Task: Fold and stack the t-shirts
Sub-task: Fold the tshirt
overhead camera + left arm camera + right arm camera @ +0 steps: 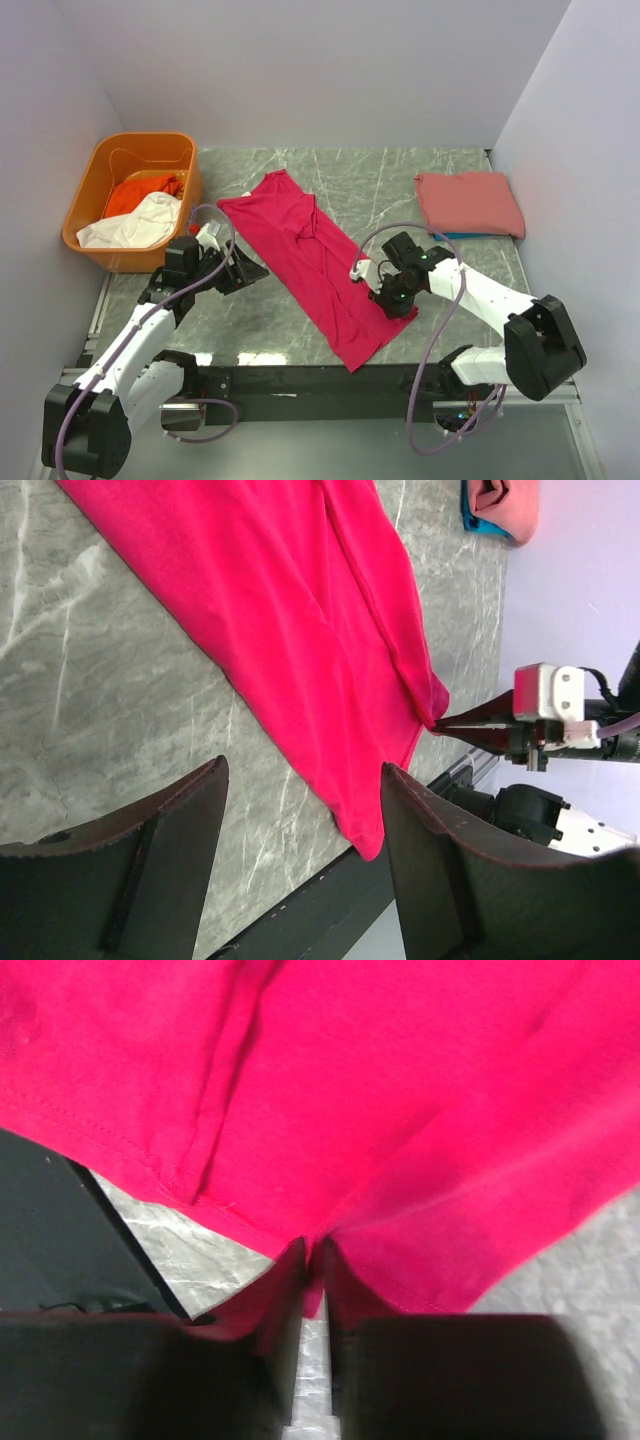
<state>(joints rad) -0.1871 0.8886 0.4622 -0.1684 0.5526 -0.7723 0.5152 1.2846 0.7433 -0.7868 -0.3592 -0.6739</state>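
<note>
One long soft crimson tee (pixel 315 265), R fingers (pixel 450 1370) pinching its hem, L fingers (pixel 130 880) spread, empty

The large crimson-pink cloth t-shirt (pixel 310 265) is soft, matt knit with a stitched hem. The grey veined stone-look counter (pixel 400 175) is smooth with a faint sheen. The rigid orange plastic tub (pixel 145 137) at far left looks smooth, slightly glossy.

On the table (pixel 400 180) the spread t-shirt (pixel 310 265) lies diagonally at centre; the tub (pixel 85 215), holding loose t-shirts (pixel 140 215), stands left-behind it; the folded t-shirt (pixel 468 202) lies right-behind it, well apart; the left gripper (pixel 243 270) sits just left of it; the right gripper (pixel 390 303) meets its right edge.
</note>
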